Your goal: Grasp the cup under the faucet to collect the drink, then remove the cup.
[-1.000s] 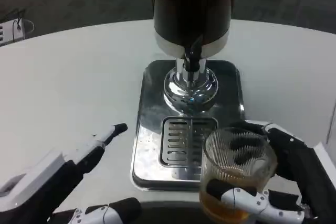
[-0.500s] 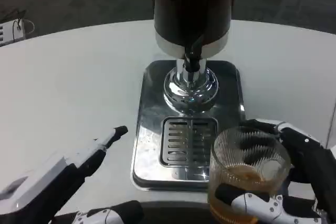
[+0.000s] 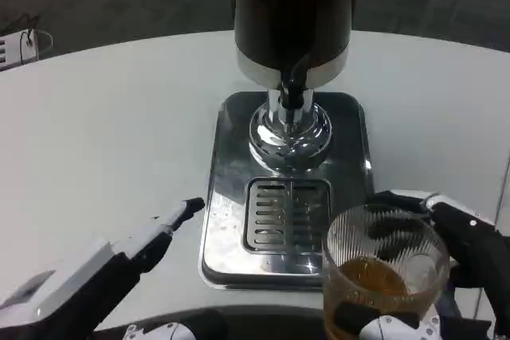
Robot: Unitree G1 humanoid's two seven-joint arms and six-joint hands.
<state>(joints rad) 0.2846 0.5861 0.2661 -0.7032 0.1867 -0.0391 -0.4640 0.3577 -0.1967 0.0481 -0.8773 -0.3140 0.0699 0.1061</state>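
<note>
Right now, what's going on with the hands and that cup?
Right hand holds cup, amber drink inside. Cup off the drip tray, clear of faucet. Left hand open, empty. Nothing in the way.

I'm getting even, soft overhead light; the white table point(image 3: 103, 117) reads bright but not blown out, while the floor behind falls off dark. Sharp glare spots sit on the chrome drip tray point(image 3: 227, 228) and the dispenser point(image 3: 291, 13) pedestal. Shadows are faint. My feed is slightly soft and grainy, softer toward the bottom edge.
</note>
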